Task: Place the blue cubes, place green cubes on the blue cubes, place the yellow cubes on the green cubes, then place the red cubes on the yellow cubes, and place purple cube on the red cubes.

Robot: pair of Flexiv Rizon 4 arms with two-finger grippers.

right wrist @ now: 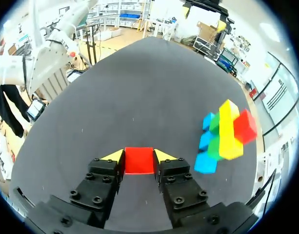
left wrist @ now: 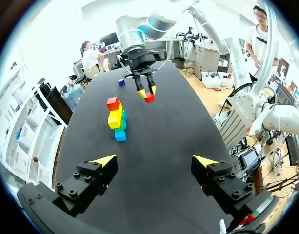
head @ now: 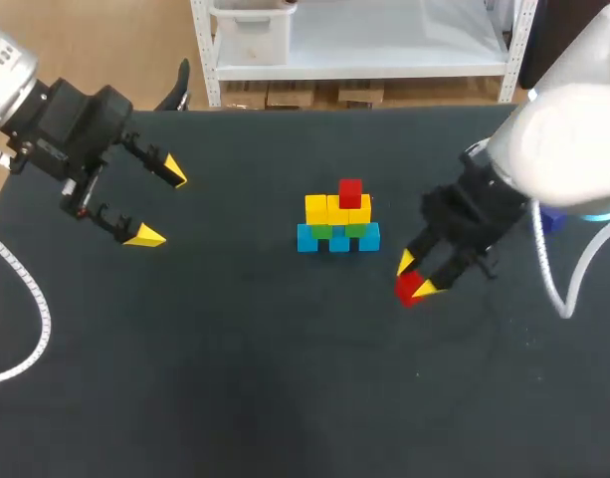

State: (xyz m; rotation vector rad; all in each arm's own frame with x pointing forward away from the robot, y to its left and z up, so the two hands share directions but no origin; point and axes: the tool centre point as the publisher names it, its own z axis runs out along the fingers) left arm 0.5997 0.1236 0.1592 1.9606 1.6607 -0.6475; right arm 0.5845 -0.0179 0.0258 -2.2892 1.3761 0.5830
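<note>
Grasping a red cube (right wrist: 139, 161) w/ the right end effector (right wrist: 139, 157), yellow tips pressed on two opposite sides, cube filling the gap between them. Held low at the counter (head: 235, 378); can't tell whether touching it or just above. Ahead of that end effector & off to one side, apart from it: a stack (head: 338, 219) w/ three blue cubes (head: 339, 242) in a row at the base on the counter, green cubes (head: 321, 231) on top of the blue, yellow cubes (head: 318, 209) on the green, & a second red cube (head: 350, 192) on the yellow, toward one end of the yellow row. Left end effector (head: 160, 204) released, fingers spread wide, nothing between them, well apart from the stack. From the left wrist: stack ahead & a bit left of the open fingers' middle, right end effector w/ its red cube farther on past the stack. Purple cube (left wrist: 121, 82) alone on the counter beyond the right end effector, well apart from the stack; in head view close by the right arm & partly hidden by it.
</note>
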